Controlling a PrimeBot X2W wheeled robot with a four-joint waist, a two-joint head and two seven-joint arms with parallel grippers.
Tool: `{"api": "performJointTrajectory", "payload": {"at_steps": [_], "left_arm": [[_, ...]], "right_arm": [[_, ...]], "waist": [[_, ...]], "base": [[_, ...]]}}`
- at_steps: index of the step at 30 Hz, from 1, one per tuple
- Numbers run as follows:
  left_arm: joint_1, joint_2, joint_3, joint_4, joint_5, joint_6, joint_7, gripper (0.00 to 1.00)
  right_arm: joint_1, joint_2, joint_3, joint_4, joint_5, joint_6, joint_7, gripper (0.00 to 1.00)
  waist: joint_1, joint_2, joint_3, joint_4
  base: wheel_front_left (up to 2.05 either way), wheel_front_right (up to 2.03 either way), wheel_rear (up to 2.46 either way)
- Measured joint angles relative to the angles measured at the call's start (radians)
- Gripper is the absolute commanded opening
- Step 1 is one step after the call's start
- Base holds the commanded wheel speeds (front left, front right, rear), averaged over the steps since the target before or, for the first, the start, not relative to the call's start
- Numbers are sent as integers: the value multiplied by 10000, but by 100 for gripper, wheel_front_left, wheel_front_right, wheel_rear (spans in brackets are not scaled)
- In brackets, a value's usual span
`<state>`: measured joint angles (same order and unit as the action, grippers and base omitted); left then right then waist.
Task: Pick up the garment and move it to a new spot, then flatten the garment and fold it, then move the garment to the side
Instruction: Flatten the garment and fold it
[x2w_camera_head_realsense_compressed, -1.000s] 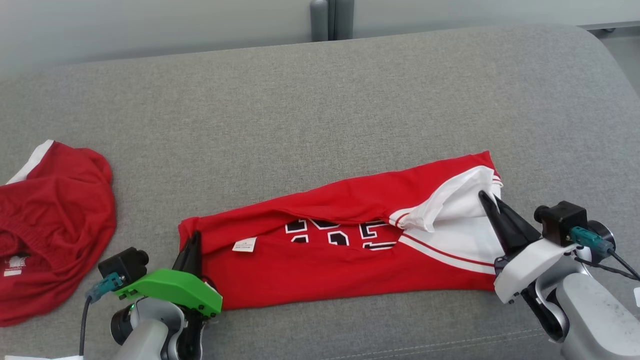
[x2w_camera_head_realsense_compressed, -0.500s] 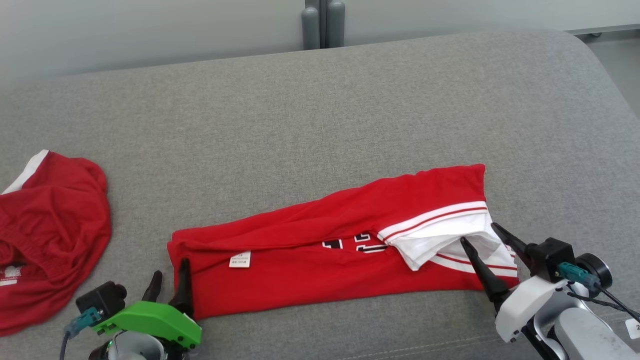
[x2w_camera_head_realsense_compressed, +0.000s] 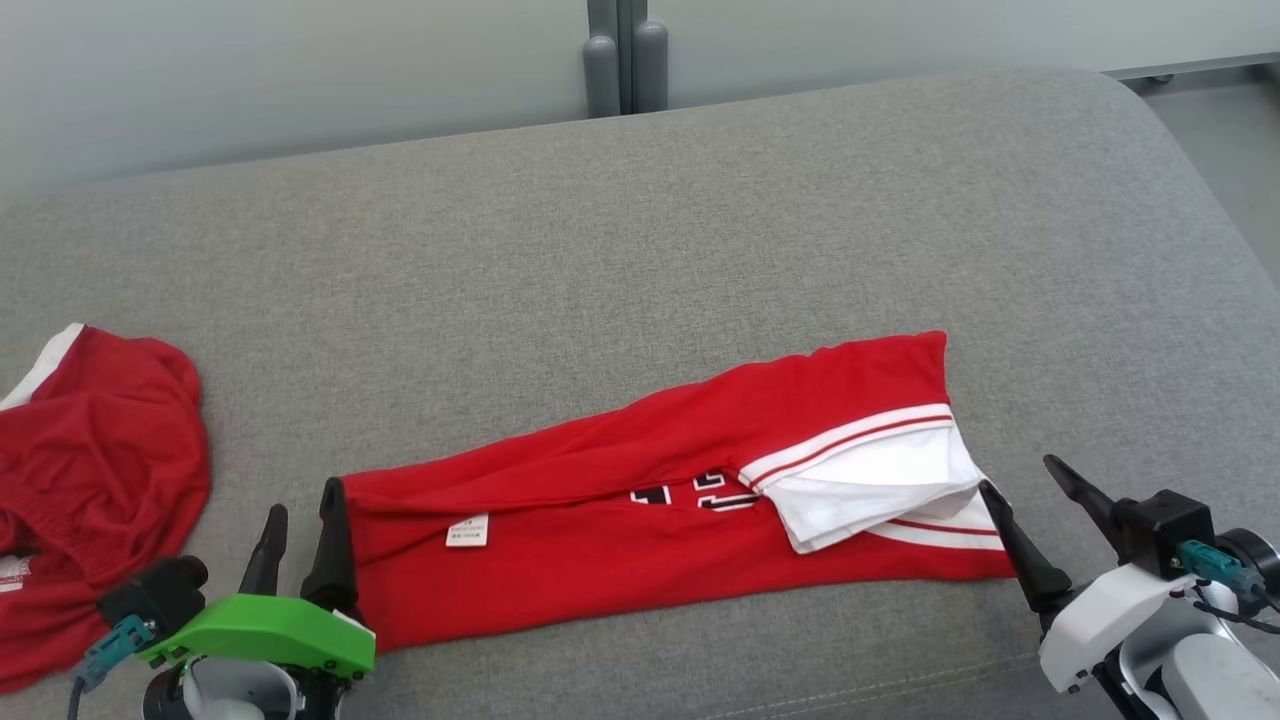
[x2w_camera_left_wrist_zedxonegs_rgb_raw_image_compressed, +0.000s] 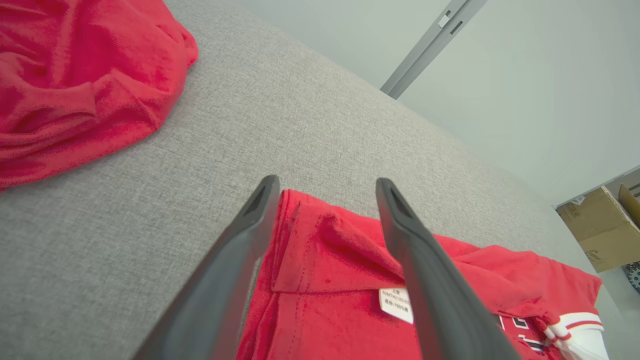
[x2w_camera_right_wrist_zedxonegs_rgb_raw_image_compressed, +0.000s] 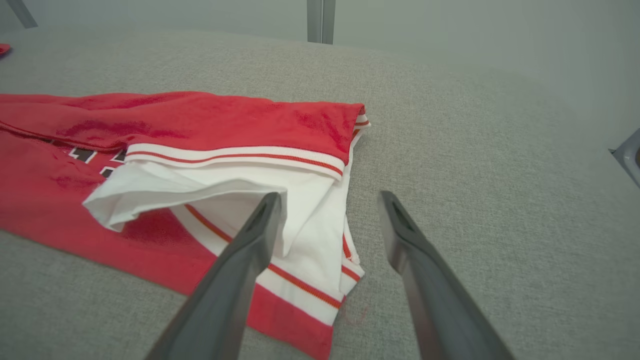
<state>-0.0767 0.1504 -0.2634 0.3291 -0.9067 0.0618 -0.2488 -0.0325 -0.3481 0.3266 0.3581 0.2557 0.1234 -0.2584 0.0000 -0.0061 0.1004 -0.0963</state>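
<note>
Both end effectors have let go of the garment (x2w_camera_head_realsense_compressed: 600, 530) since a second ago. It lies as a long folded band on the grey woven couch (x2w_camera_head_realsense_compressed: 640, 250), probably released to settle the fold. The left end effector (x2w_camera_head_realsense_compressed: 303, 505) and right end effector (x2w_camera_head_realsense_compressed: 1018, 478) stand wide at its ends. It is soft red knit with a white sleeve (x2w_camera_head_realsense_compressed: 870, 485). Another red garment (x2w_camera_head_realsense_compressed: 100, 470) lies crumpled well apart.

Grey fabric surface (x2w_camera_head_realsense_compressed: 640, 250), folded red garment (x2w_camera_head_realsense_compressed: 600, 560) lying flat, crumpled red cloth (x2w_camera_head_realsense_compressed: 100, 480) at left
</note>
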Motion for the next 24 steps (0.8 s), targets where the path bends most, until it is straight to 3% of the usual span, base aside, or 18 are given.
{"api": "performJointTrajectory", "payload": {"at_steps": [10,18,24], "left_arm": [[-2,-192,424,-1321,516,13,-29,100],[-1,-426,8,-1847,1122,17,-29,100],[8,-454,-167,-2155,1202,130,-31,100]], "right_arm": [[26,-35,-815,-247,585,0,6,100],[-102,142,-665,625,1567,0,8,100],[-796,414,-251,1239,2272,0,757,100]], "waist": [[0,0,-229,-410],[0,0,-200,-557],[0,0,-57,-336]], "base": [[0,0,0],[0,0,0],[0,0,0]]}}
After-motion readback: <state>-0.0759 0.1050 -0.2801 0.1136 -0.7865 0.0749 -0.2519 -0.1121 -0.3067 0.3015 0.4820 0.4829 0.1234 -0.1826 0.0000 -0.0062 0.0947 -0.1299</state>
